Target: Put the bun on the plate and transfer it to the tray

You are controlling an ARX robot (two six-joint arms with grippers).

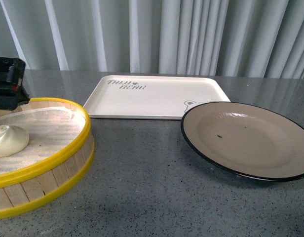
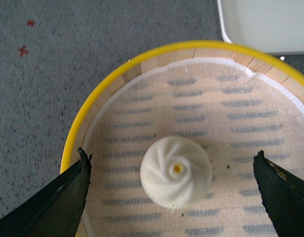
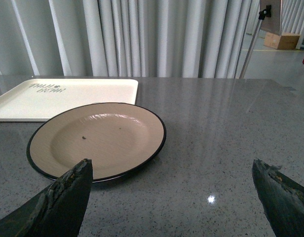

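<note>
We found the bun inside the steamer basket (on its cloth liner). The left gripper hung above, fingers spread wide either side of the bun. Right of the basket sat the plate, with the right gripper near it, fingers likewise spread. Beyond the basket lay the tray.

Left hand: pointing straight down, jaws wide apart, dark fingers sitting at opposite edges of the wrist view, gripping nothing. Left arm: only a black block shows, at the far left edge of the front view. Right hand: aimed forward, near level, jaws equally wide apart, fingertips look rough and chipped, holding nothing.
</note>
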